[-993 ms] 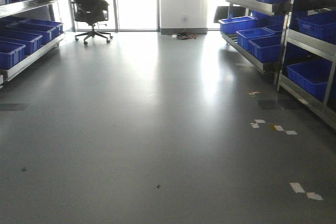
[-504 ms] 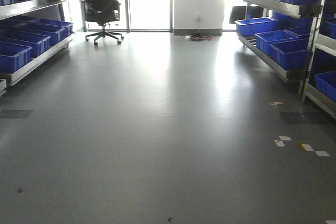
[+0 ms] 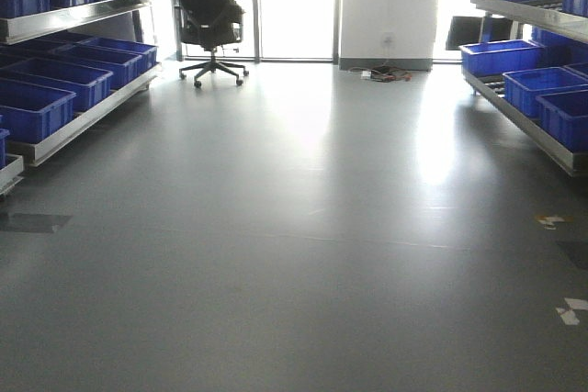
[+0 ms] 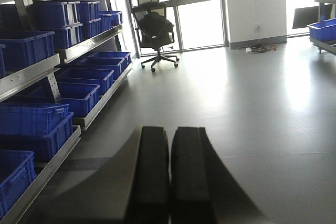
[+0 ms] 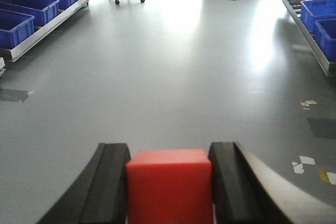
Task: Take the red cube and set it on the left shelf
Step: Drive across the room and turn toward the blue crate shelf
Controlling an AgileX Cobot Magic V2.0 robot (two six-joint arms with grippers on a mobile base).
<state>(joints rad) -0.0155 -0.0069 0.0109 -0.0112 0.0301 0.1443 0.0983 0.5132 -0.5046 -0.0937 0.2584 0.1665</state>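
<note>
In the right wrist view my right gripper (image 5: 169, 153) is shut on the red cube (image 5: 169, 184), which fills the gap between its two black fingers and is held above the grey floor. In the left wrist view my left gripper (image 4: 170, 132) is shut and empty, its two black pads pressed together. The left shelf (image 3: 73, 121), a steel rack with blue bins, runs along the left side in the front view, and shows close on the left in the left wrist view (image 4: 52, 56). Neither gripper shows in the front view.
A black office chair (image 3: 211, 20) stands at the far end by the windows. A right-hand rack with blue bins (image 3: 542, 98) lines the right side. White tape marks (image 3: 571, 311) and a cable bundle (image 3: 390, 73) lie on the floor.
The front view has swung to the left: the chair and left shelf have shifted rightward in the picture, and the right-hand rack has slid towards the right edge.
</note>
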